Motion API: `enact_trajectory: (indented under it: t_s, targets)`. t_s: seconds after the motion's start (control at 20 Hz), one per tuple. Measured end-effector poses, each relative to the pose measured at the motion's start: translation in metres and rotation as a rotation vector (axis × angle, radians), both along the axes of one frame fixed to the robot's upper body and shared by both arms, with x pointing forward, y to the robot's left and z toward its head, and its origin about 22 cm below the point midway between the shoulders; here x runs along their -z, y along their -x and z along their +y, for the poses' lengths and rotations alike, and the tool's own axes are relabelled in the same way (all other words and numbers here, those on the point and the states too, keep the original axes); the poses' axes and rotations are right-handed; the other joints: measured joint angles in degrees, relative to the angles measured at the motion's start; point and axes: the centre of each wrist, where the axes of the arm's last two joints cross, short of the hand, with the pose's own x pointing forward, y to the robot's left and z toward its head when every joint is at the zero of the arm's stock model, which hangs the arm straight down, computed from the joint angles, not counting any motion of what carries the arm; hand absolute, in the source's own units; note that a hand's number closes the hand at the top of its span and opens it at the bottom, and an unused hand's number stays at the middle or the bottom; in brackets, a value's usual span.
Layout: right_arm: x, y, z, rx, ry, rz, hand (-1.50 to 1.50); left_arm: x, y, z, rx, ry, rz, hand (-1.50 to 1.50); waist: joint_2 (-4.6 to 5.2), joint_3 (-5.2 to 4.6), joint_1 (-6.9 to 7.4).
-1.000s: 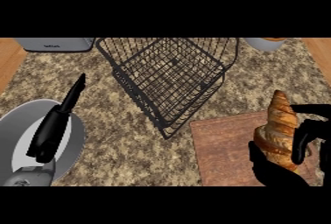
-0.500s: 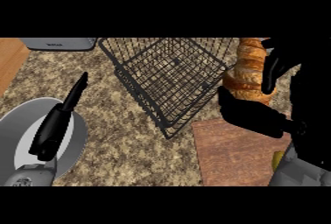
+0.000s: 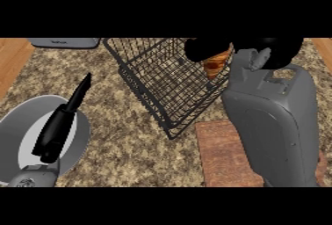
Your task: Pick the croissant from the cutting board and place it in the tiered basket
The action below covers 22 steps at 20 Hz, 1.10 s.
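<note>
My right hand (image 3: 211, 47) is curled round the golden-brown croissant (image 3: 218, 65) and holds it over the far right part of the black wire tiered basket (image 3: 162, 83). Only the croissant's lower end shows below the fingers. The grey right forearm (image 3: 272, 127) reaches up across the view and covers much of the reddish wooden cutting board (image 3: 224, 154), whose visible part is bare. My left hand (image 3: 62, 123) rests at the lower left with its fingers straight, pointing up over the grey plate (image 3: 26, 127).
A grey appliance (image 3: 63, 42) stands at the back left edge of the speckled counter (image 3: 130, 145). Wooden surface shows at the far left and far right corners.
The right hand lifted the croissant off the cutting board and carried it up and left over the basket. The left hand has not moved.
</note>
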Motion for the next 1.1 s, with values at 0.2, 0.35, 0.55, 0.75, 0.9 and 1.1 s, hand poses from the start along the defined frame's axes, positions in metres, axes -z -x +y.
enact_trajectory:
  t_s: [0.2, 0.35, 0.55, 0.75, 0.9, 1.1]
  targets:
    - [0.009, -0.032, 0.012, 0.01, -0.027, 0.046, 1.5, -0.002, -0.005, 0.0, 0.004, 0.001, -0.003, 0.0, 0.21, 0.02, 0.24]
    - [0.018, -0.053, 0.014, 0.037, -0.096, 0.038, -1.5, 0.002, -0.002, -0.004, 0.017, -0.002, -0.007, 0.0, 0.47, 0.04, 0.85]
    - [0.038, -0.074, 0.017, 0.019, -0.215, 0.019, -1.5, 0.0, -0.001, -0.003, 0.027, -0.006, -0.018, 0.0, 0.64, 0.09, 1.53]
    - [0.056, -0.089, 0.022, 0.005, -0.326, -0.03, -1.5, -0.002, -0.004, -0.002, 0.029, -0.002, -0.02, 0.0, 0.71, 0.1, 1.51]
    - [0.058, -0.095, 0.023, -0.002, -0.405, -0.131, -1.5, 0.0, -0.004, -0.003, 0.024, -0.004, -0.016, 0.0, 0.73, 0.12, 1.33]
    - [0.053, -0.101, 0.02, 0.072, -0.433, -0.303, -1.5, 0.003, -0.005, 0.004, 0.007, -0.003, -0.008, 0.0, 0.4, 0.09, 0.17]
